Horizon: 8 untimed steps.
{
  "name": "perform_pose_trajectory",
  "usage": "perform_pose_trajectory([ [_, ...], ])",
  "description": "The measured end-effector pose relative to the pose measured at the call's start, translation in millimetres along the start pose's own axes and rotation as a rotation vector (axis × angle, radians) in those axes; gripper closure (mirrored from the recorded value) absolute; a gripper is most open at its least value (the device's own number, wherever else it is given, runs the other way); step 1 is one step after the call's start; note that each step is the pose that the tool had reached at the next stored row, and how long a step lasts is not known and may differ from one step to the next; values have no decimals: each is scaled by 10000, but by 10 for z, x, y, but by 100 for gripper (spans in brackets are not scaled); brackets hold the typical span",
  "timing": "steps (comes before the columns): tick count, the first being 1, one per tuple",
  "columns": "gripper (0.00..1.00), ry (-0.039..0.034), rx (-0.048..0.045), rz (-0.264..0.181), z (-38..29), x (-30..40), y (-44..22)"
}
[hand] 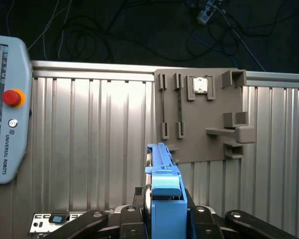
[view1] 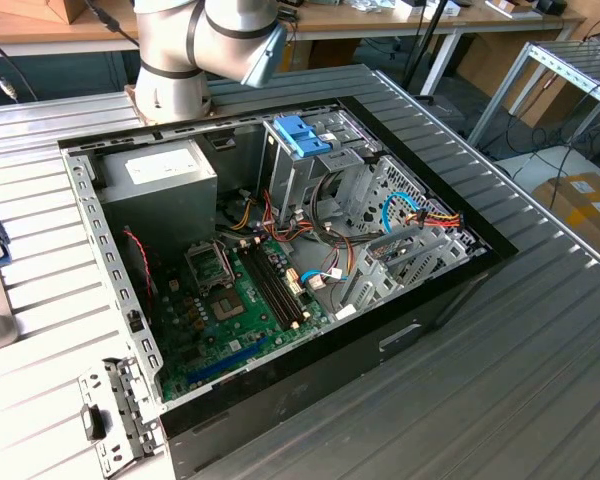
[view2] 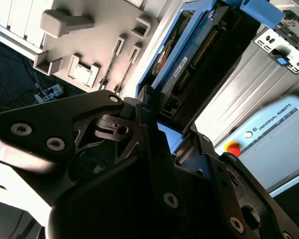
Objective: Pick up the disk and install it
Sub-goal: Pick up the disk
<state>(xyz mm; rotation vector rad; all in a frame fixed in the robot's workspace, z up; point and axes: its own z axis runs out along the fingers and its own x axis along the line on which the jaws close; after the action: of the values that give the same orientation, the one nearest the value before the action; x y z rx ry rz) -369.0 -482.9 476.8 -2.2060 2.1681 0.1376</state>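
In both wrist views the disk (hand: 165,196) stands on edge between my black fingers, its bright blue rail facing the camera. In the second wrist view I see the disk's dark circuit-board face (view2: 192,57) framed by the blue rails. My gripper (hand: 164,221) (view2: 154,117) is shut on the disk and holds it above the ribbed metal table. In the exterior view the open computer case (view1: 460,270) lies on its side, and its drive cage (view1: 320,170) carries a fixed blue clip (view1: 302,133). The arm's grey body (view1: 200,45) rises behind the case.
A grey fixture plate (hand: 199,114) (view2: 89,45) with slots and pegs lies on the table beyond the disk. A teach pendant (hand: 5,109) (view2: 276,142) lies to one side. Inside the case are a power-supply box (view1: 165,175), a motherboard (view1: 230,300) and loose cables (view1: 420,218). A metal bracket (view1: 110,410) lies by the case's near corner.
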Motion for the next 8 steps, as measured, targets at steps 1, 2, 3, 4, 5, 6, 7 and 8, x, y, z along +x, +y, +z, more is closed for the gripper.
perform_pose_trajectory([
  [1, 63, 0, 0, 0, 0, 4, -5],
  [2, 63, 0, 0, 0, -1, 10, -13],
  [3, 63, 0, -1, 0, -2, 14, -18],
  [4, 63, 1, -1, 0, -3, 19, -23],
  [5, 63, 0, 1, 0, -3, 27, -32],
  [6, 63, 0, 0, 0, -4, 31, -37],
  [7, 63, 0, 0, 0, -5, 39, -46],
  [8, 63, 0, 0, 0, -6, 45, -53],
])
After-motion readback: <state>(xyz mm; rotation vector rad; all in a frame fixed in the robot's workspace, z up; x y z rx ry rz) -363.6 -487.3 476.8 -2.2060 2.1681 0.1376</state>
